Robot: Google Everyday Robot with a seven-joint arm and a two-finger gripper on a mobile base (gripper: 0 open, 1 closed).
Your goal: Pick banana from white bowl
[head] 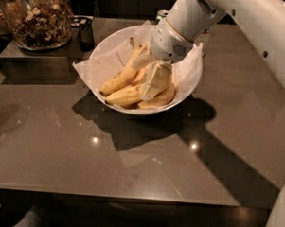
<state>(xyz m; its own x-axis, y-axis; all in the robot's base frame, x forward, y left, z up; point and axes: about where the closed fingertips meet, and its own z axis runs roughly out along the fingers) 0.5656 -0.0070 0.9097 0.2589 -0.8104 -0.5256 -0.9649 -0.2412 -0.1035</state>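
Claw (152, 81) deep in the white bowl (152, 111): grasp step.
It is partly spread, not pinching. The banana (116, 81) lies in the bowl just beside it; next likely calls for a firm pinch, then a lift clear of the surface (84, 155).

The one camera looked down from above the near edge of the table (130, 171), facing the far side at a steep slant. It stood close: the tabletop filled nearly the whole view, with its near edge running along the bottom. The white bowl (178, 102) sat just above the middle of the view, on the far half of the table. A jar of nuts (37, 18) was cut off at the far left corner. The arm (260, 26) came in from the far right, large against the right edge. The gripper (150, 89) hung inside the bowl, near the centre of the view.
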